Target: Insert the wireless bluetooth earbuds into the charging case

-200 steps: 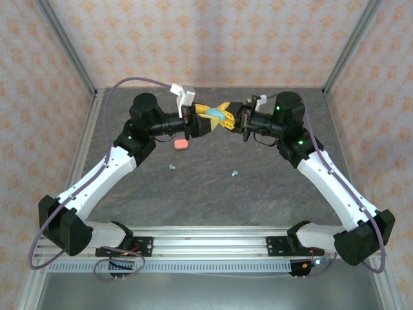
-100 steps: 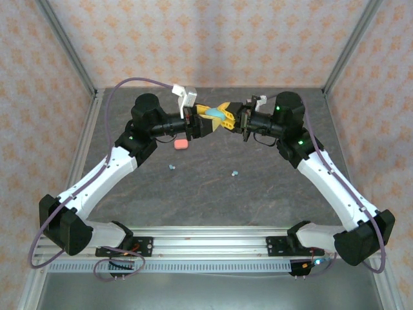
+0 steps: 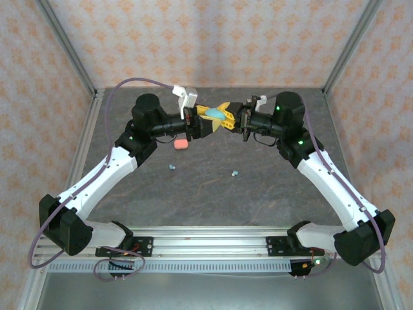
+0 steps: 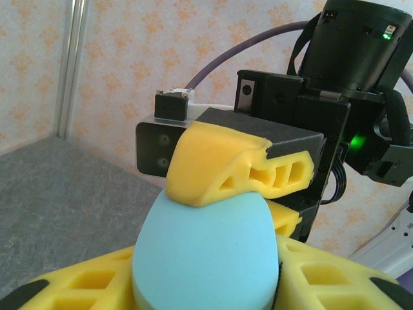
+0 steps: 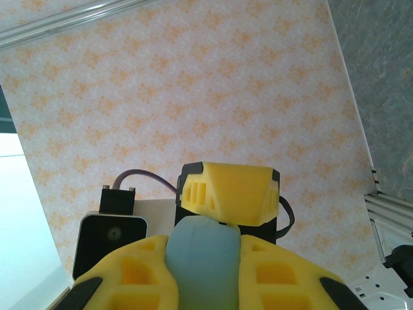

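Table: dark grey, stone-look top.
Walls: cream paper with an orange floral print, standing along the far, left and right edges.
Left post, right post: metal, rising from the far corners.
Rail: aluminium, along the near edge.
Sheet: plain grey metal, beyond the rail, nearest the camera.

On my top feed the table is dark grey with pale marbled veining, and the walls are peach with a repeating orange floral print. Up at twelve o'clock I see a light teal case. The left gripper and right gripper are yellow-fingered and black-bodied. At ten o'clock lies a salmon-pink case. The earbuds at eight and five o'clock are light teal. My arms are white and black, and their cables purple.
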You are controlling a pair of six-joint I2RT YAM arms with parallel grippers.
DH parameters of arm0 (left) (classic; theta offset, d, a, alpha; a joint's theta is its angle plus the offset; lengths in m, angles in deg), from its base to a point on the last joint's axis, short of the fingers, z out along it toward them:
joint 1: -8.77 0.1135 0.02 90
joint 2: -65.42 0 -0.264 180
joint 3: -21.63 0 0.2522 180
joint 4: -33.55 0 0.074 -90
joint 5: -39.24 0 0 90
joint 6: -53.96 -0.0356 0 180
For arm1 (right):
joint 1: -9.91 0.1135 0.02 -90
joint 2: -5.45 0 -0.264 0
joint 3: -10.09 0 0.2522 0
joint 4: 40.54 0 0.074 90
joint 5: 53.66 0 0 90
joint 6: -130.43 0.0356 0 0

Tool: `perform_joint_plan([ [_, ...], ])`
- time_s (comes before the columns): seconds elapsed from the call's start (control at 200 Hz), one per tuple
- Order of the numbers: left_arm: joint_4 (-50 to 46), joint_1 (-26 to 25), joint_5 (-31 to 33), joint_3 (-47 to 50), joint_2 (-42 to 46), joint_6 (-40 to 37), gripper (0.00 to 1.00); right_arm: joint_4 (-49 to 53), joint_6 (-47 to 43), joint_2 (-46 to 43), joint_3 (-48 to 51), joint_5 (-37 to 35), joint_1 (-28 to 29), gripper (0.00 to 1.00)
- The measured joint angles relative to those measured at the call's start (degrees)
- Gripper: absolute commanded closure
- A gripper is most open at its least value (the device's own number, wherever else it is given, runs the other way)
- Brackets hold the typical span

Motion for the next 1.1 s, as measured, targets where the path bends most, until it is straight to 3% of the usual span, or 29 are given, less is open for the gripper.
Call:
perform_joint_plan([
  [0.13,-0.02,0.02,-0.04,0.00,0.00,-0.24,0.72,-0.02,0.22,-0.13,0.00,0.02,-0.11,0.87],
  [0.285,-0.11,0.00,-0.04,0.00,0.00,-0.44,0.86,-0.28,-0.20,-0.15,0.00,0.07,-0.11,0.61],
  [0.355,-0.37,0.00,-0.02,-0.09,0.00,-0.39,0.87,-0.50,-1.22,-0.26,-0.02,-0.02,-0.11,0.47],
  [0.42,-1.40,0.00,-0.02,-0.50,0.00,-0.44,0.88,-0.50,-2.78,-0.59,-0.15,0.00,-0.13,0.40],
  [0.555,-4.70,0.02,-0.24,-2.47,0.09,-1.14,0.90,0.20,-9.14,-2.27,-1.31,0.92,-2.14,0.37],
  [0.716,-9.94,0.02,-1.53,-4.76,2.08,-1.84,0.95,10.88,-27.15,-4.42,-8.94,1.33,-4.50,0.35],
  [0.906,-16.81,0.02,-3.65,-9.51,3.69,-3.89,1.00,18.62,-45.70,-6.29,-14.10,3.17,-2.27,0.33],
  [1.101,-23.67,0.02,-7.06,-14.10,3.65,-5.77,1.00,24.22,-57.83,-4.59,-14.91,4.42,0.57,0.32],
])
